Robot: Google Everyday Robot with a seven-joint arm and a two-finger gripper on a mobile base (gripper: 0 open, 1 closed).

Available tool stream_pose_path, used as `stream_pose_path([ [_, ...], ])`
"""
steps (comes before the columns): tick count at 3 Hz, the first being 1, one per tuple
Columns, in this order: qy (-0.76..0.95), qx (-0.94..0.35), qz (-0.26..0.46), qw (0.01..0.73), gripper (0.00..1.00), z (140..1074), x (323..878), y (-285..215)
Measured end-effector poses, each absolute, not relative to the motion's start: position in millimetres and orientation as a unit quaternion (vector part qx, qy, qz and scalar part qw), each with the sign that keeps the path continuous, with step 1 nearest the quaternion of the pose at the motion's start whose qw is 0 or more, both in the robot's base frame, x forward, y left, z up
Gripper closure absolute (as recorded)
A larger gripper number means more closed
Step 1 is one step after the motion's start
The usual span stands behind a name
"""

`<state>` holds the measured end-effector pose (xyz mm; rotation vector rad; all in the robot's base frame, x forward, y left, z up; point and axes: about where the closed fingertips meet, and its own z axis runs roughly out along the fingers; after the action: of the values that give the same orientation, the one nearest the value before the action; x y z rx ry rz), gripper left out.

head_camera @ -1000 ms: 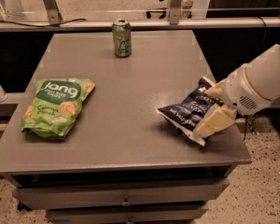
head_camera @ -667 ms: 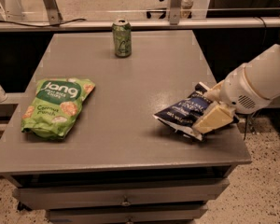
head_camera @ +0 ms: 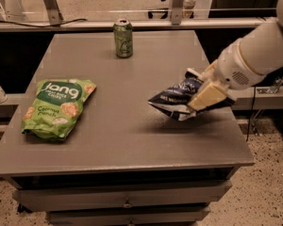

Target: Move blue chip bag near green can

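The blue chip bag [head_camera: 175,99], dark navy with white lettering, is held just above the right part of the grey table [head_camera: 127,140], casting a shadow under it. My gripper [head_camera: 200,92] comes in from the right on a white arm and is shut on the bag's right end, one cream finger [head_camera: 206,95] lying across it. The green can [head_camera: 123,38] stands upright at the table's far edge, near the middle, well apart from the bag and up-left of it.
A large bright green "Jang" bag [head_camera: 56,107] lies flat at the table's left. Drawers sit below the table's front edge. A rail and metal legs run behind the table. Speckled floor shows at the right.
The gripper has carried the blue chip bag up off the table and a little to the left, toward the middle. The can and green bag have not moved.
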<state>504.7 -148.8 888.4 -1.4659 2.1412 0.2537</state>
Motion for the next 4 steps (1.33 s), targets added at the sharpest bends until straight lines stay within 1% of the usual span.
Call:
stream_pose_path([
  [1, 0.767, -0.557, 0.067, 0.311, 1.0, 943, 534, -136],
  [2, 0.767, -0.557, 0.067, 0.311, 1.0, 943, 535, -135],
  [3, 0.757, -0.557, 0.062, 0.337, 1.0, 947, 556, -132],
  [4, 0.733, -0.566, 0.048, 0.375, 1.0, 957, 600, -123],
])
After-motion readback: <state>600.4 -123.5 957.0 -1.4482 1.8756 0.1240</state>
